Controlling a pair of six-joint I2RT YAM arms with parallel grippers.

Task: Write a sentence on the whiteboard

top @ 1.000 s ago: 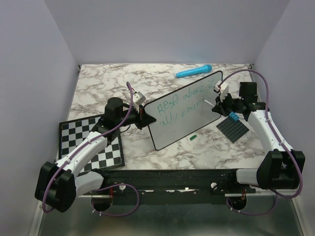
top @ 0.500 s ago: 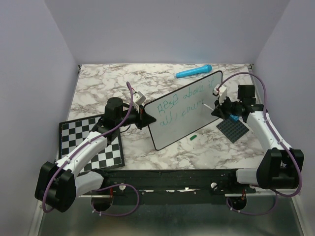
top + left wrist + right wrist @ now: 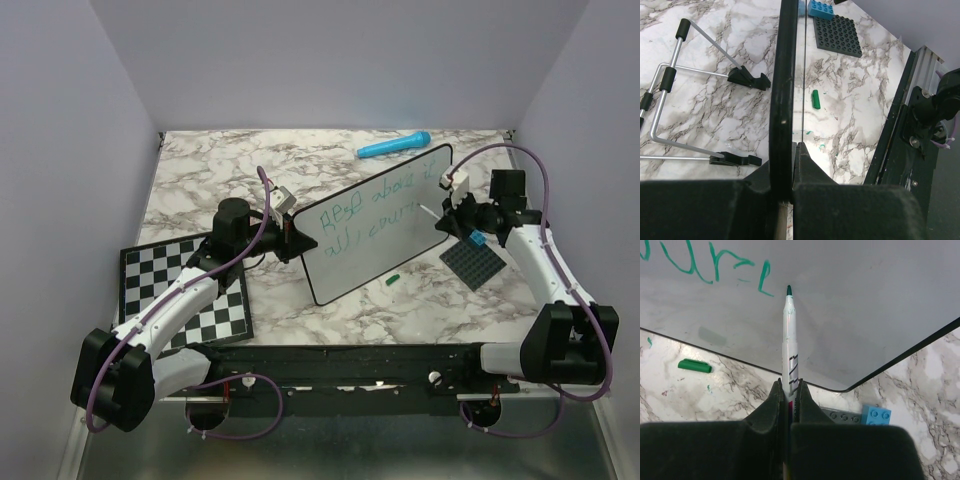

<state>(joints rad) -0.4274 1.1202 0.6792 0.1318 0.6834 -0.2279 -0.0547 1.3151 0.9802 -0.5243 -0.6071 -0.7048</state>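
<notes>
- A marble-patterned table [image 3: 200, 165] sat between pale lavender walls, with both arm bases on a black rail at its near edge.
- Nearest on the left lay a black-and-white checkerboard [image 3: 185, 290], partly under the left arm.
- A small green marker cap [image 3: 393, 279] lay on the marble just in front of the board's lower edge.
- The left gripper [image 3: 297, 238] was clamped on the left edge of the whiteboard [image 3: 350, 270]; the wrist view showed its fingers pressed on either side of the black rim.
- The whiteboard stood near the middle of the table, set at an angle, its right end farther away than its left.
- The sentence [image 3: 370, 220] ran in two lines of green scribble across most of the board.
- Behind the board, the left wrist view showed a wire stand [image 3: 747, 79] with black feet on the marble.
- On the right, a dark studded baseplate [image 3: 475, 265] lay flat with a blue brick [image 3: 474, 239] at its far corner.
- The right gripper [image 3: 445, 222] was closed tight on a green-tipped marker [image 3: 788, 340], the tip at the board's face just right of the last stroke; whether it touched could not be told.
- Farthest back lay a bright blue pen-like object [image 3: 394, 146].
</notes>
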